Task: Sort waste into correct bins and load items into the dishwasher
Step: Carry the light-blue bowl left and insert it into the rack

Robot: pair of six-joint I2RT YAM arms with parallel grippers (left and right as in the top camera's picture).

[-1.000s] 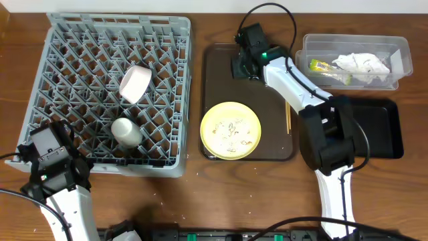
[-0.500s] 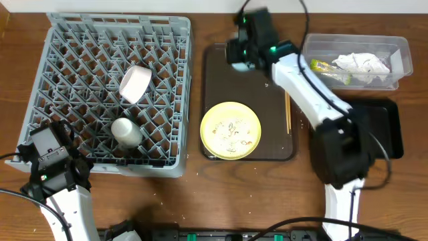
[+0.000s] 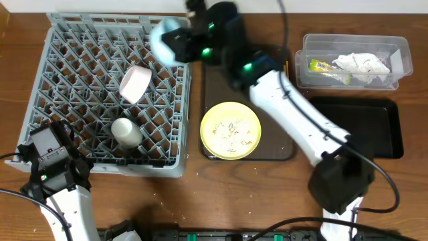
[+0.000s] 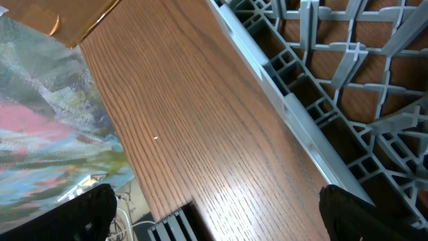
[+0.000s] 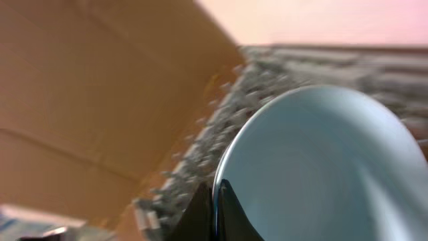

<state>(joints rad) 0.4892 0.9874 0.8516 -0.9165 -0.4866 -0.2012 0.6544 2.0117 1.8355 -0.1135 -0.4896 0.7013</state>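
My right gripper (image 3: 189,41) is shut on the rim of the light blue bowl (image 3: 167,40) and holds it above the far right corner of the grey dish rack (image 3: 175,144). The right wrist view shows the bowl's rim (image 5: 321,161) pinched between the fingers (image 5: 215,211). The pinkish-white bowl (image 3: 134,83) and the cream cup (image 3: 126,131) sit in the rack. The pale yellow plate (image 3: 231,130) with crumbs lies on the brown tray (image 3: 217,67). The napkin (image 3: 363,63) and the yellow-green wrapper (image 3: 328,69) lie in the clear tub (image 3: 401,47). My left gripper (image 4: 214,213) is open over the table beside the rack's edge (image 4: 294,114).
The black tray (image 3: 384,127) lies right of the brown tray. The chopsticks show only as a thin bit (image 3: 287,66) beside my right arm. A cardboard box (image 5: 100,100) stands left of the rack.
My right arm has lifted the blue bowl off the brown tray's far end and swung it left to above the rack's far right corner. The left arm has not moved.
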